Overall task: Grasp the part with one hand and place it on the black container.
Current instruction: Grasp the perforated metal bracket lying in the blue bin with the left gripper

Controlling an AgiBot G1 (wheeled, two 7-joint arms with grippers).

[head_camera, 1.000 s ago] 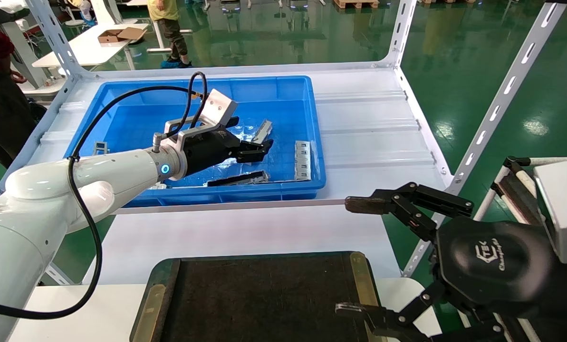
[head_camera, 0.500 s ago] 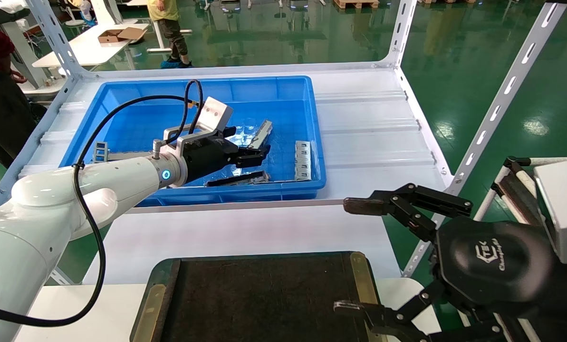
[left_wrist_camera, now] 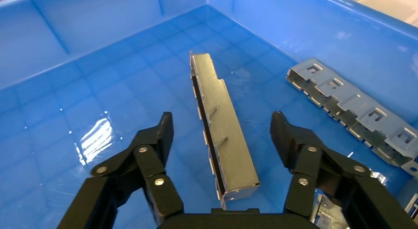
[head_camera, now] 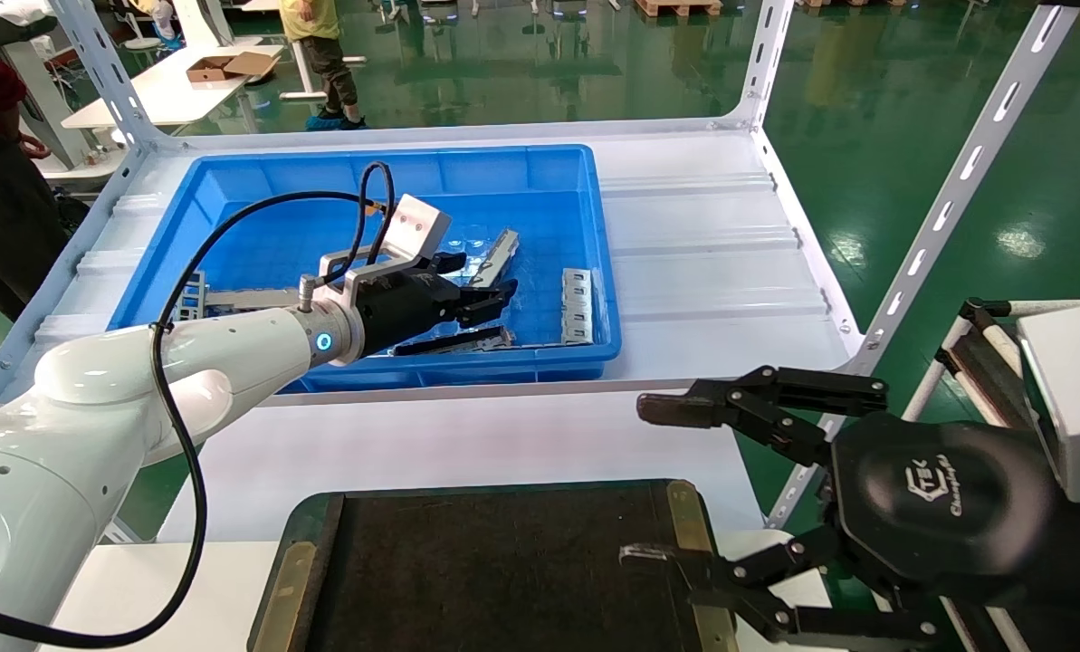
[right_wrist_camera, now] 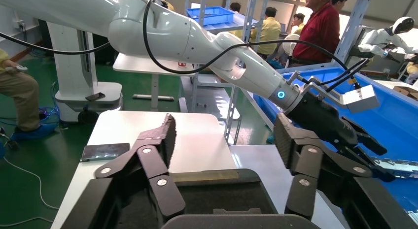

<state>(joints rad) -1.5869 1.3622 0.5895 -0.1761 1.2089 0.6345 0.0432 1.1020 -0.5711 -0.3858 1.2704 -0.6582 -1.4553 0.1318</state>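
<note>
My left gripper (left_wrist_camera: pixel 222 128) hangs spread over the part (left_wrist_camera: pixel 222 135) lying in the blue bin (head_camera: pixel 540 172) — I'm already closing my fingers on the bar. Right gripper (head_camera: pixel 657 484) waits open beside the black container (head_camera: pixel 494 580).

Factory/workshop floor: glossy green epoxy floor (head_camera: pixel 911 136), slotted white steel racking (head_camera: pixel 965 172), blue parts bin (head_camera: pixel 540 181), white workbenches (head_camera: pixel 168 91) upper left.

The part (left_wrist_camera: pixel 222 140) was seen lying on the blue bin floor (left_wrist_camera: pixel 88 96) between the spread fingers (left_wrist_camera: pixel 160 135) of the left gripper (left_wrist_camera: pixel 222 133), untouched.
</note>
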